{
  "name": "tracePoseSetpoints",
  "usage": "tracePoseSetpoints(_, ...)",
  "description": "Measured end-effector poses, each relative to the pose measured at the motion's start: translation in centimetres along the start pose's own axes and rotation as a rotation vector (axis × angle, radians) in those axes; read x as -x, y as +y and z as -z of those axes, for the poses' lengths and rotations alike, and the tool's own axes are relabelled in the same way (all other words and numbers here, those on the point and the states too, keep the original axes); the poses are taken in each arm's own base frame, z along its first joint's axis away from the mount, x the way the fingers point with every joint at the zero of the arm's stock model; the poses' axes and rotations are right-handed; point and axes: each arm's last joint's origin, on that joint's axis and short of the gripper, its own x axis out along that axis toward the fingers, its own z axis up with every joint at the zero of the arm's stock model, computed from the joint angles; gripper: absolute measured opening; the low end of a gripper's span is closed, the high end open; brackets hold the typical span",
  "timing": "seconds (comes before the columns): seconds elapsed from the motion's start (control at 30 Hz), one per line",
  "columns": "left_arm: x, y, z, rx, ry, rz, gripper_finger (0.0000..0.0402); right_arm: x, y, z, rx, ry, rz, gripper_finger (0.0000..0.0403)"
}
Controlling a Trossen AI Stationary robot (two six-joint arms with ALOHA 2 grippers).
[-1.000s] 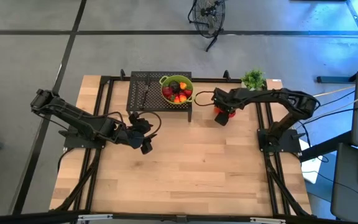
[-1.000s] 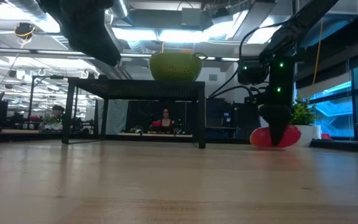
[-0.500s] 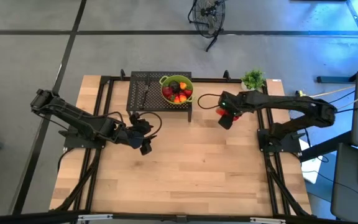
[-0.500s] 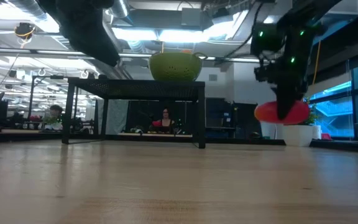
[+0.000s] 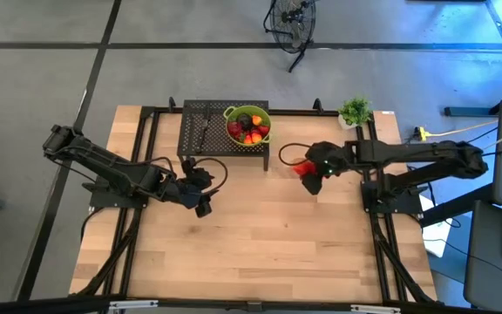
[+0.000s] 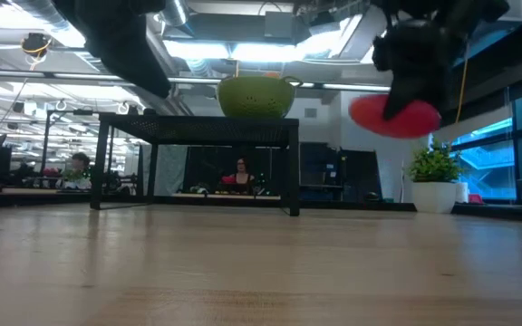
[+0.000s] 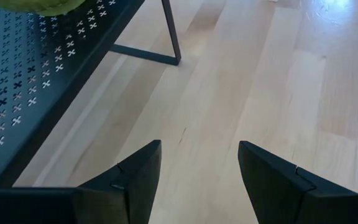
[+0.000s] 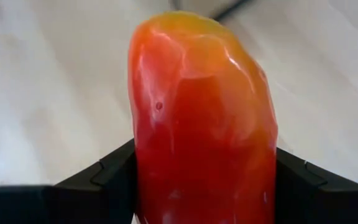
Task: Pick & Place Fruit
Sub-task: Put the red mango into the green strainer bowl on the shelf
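Gripping glossy red oblong fruit between both fingers, right hand holds it aloft, clear of tabletop, likely for carrying. Skin smooth, waxy, orange-tinged at tip. Lime-green bowl of fruit sits atop perforated black metal stand. Left hand waits nearby, fingers spread, empty.

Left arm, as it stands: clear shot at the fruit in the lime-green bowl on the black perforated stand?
Probably yes. The left gripper is open and empty, in front of the black perforated stand; the lime-green bowl is open-topped. The right gripper, shut on the glossy red oblong fruit, is off to the side.
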Motion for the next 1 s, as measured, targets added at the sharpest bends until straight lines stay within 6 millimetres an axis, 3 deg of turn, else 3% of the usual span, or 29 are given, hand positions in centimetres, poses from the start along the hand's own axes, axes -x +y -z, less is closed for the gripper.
tracePoseSetpoints(0.47,0.0,0.1,0.1,0.015,0.006,-0.007,0.021,1.1,3.3,-2.7,0.06,-0.337,-0.285,0.0256)
tracePoseSetpoints(1.0,0.0,0.0,0.1,0.112,0.014,0.007,0.021,3.4,4.6,-5.1,0.194,-0.578,-0.363,0.0255)
